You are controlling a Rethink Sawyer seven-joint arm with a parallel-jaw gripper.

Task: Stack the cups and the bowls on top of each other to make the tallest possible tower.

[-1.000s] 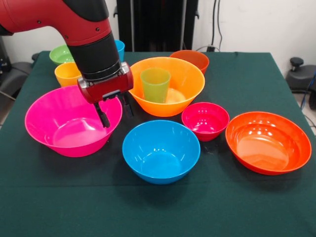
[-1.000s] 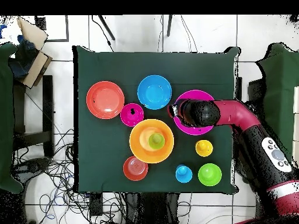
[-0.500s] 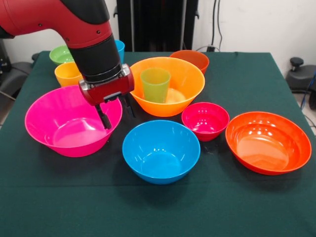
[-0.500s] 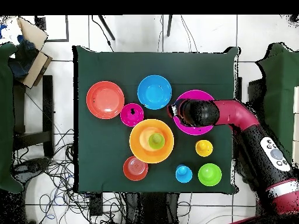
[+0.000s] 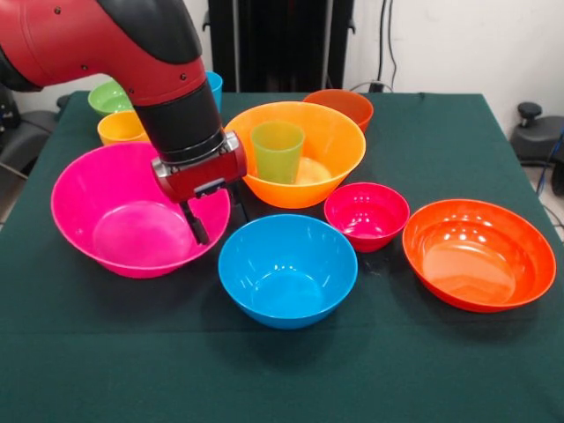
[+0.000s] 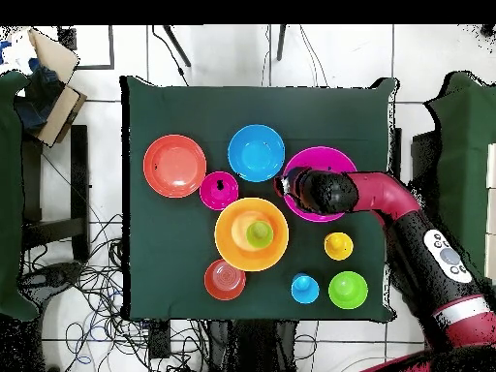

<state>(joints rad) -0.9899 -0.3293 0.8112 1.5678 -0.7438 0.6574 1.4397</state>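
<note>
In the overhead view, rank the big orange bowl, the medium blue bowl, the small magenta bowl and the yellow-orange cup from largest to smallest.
1. big orange bowl
2. medium blue bowl
3. small magenta bowl
4. yellow-orange cup

All four sit on the table and look plainly different in width, so the order is not in doubt.

Green tablecloth (image 5: pixel 441 370), floor cables (image 6: pixel 87 291)

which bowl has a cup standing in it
The big orange bowl: a green cup stands upright inside it. The other bowls in view hold nothing.
</note>
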